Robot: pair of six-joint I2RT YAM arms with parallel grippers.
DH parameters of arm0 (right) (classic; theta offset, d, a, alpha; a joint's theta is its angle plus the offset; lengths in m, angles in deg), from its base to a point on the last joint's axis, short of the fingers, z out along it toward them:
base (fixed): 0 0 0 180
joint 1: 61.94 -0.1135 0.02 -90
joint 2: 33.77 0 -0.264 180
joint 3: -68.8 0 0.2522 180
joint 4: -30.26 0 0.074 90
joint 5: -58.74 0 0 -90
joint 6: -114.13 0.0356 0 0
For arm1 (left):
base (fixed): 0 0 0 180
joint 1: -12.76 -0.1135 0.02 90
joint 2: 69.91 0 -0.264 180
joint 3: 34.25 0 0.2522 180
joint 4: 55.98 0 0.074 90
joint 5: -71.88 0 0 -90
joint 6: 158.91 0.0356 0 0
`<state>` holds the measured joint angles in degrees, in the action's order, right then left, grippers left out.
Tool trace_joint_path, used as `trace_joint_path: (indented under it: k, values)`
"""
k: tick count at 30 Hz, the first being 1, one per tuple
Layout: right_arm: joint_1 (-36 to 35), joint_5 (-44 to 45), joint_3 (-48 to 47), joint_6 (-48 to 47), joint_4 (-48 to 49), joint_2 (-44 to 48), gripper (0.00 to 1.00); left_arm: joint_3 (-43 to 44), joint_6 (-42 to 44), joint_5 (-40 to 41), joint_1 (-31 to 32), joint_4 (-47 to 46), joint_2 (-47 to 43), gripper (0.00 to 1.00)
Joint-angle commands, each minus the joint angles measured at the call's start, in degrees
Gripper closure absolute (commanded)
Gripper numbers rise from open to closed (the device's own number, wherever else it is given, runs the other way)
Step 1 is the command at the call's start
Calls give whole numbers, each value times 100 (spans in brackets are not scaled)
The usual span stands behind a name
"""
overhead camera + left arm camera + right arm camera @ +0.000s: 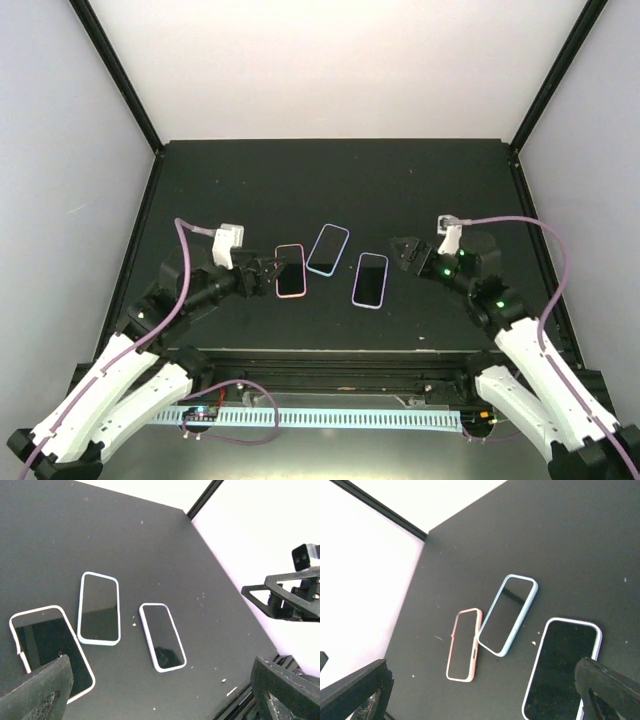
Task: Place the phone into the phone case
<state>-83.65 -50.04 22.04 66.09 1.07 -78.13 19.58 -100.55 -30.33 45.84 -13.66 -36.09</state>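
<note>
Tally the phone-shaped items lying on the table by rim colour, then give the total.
pink-rimmed item: 1
light blue-rimmed item: 1
lavender-rimmed item: 1
Total: 3

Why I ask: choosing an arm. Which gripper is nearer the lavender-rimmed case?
Right. The right gripper is high above the table on the lavender-rimmed case's side; the left gripper is high up on the pink-rimmed case's side.
</note>
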Motion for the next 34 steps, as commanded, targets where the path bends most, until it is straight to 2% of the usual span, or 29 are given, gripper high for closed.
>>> trace_joint_path:
  k: [1,8,34]
  values:
    - [27,483,-575,-350,-1248,594,0,623,148,191,-15,6,-7,1]
    - [27,339,-851,-261,-1763,1388,0,1204,374,419,-17,364,-48,1]
    - [27,289,-569,90,-1775,1867,0,663,220,720,-21,288,-526,1]
